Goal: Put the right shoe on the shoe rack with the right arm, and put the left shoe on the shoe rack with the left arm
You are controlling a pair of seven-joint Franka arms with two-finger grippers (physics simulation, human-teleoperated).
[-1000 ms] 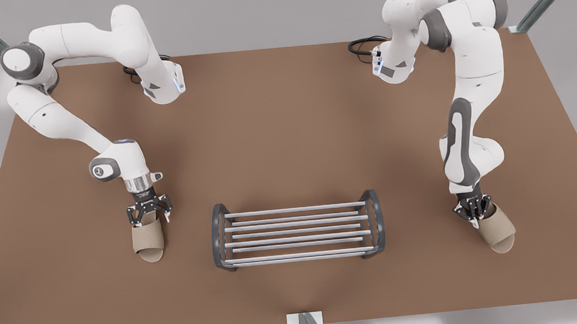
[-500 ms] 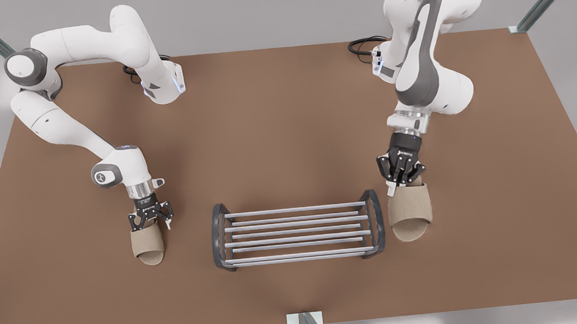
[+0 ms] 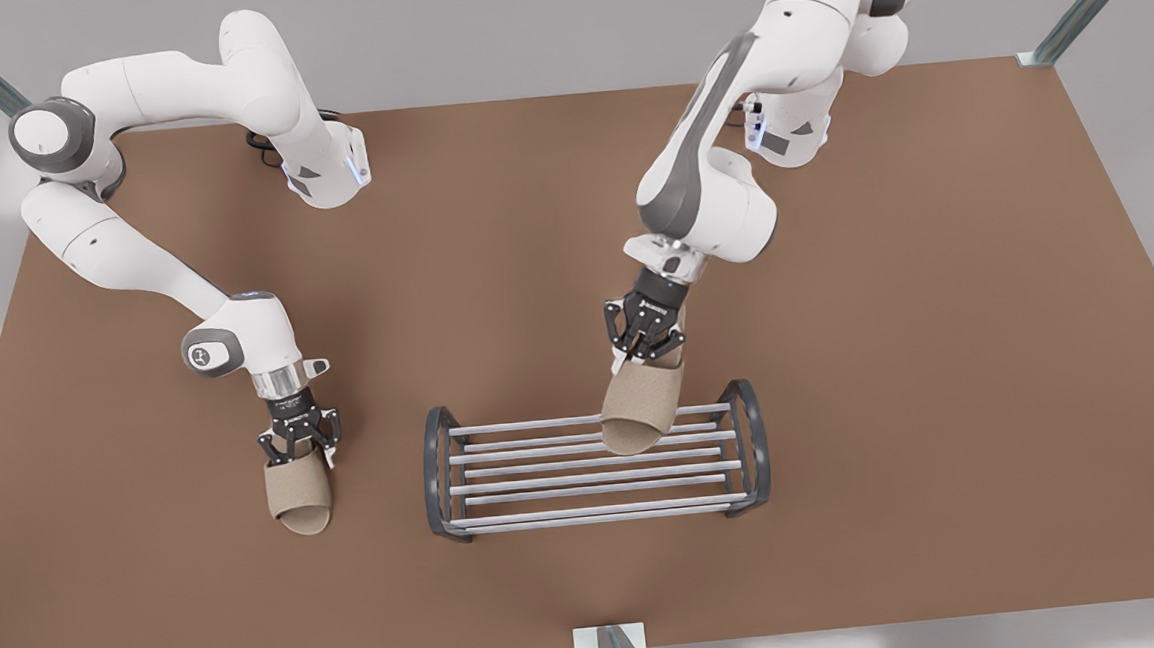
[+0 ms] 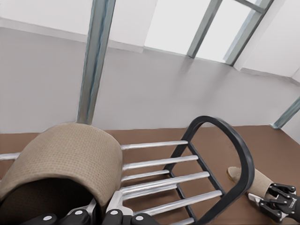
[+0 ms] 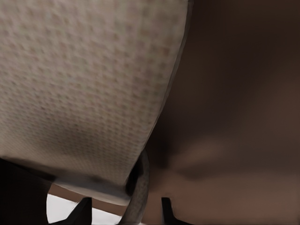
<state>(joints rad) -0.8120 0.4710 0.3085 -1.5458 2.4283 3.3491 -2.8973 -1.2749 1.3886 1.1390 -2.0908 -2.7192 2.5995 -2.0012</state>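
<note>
Left gripper [image 3: 646, 345]: fingers clamped on the heel end of the left shoe [image 3: 640, 410], a tan open-toe slipper. The shoe hangs tilted, toe down, over the back bars of the shoe rack [image 3: 596, 468], toward the end on the front view's right; whether the toe touches a bar cannot be told. In the left wrist view the same shoe [image 4: 61, 159] sits just ahead of the fingers [image 4: 117, 216], with the rack's pale bars and one dark arched end frame [image 4: 225, 154] beyond it. The left arm reaches in from the table's far edge on the front view's right. Right gripper [image 3: 299, 443]: open around the heel end of the right shoe [image 3: 299, 491], a matching tan slipper. It is well apart from the rack, on the front view's left, low at the brown table [image 3: 939, 342]; contact with the top cannot be told. The right wrist view shows the woven upper [image 5: 84, 84] close against the camera.
</note>
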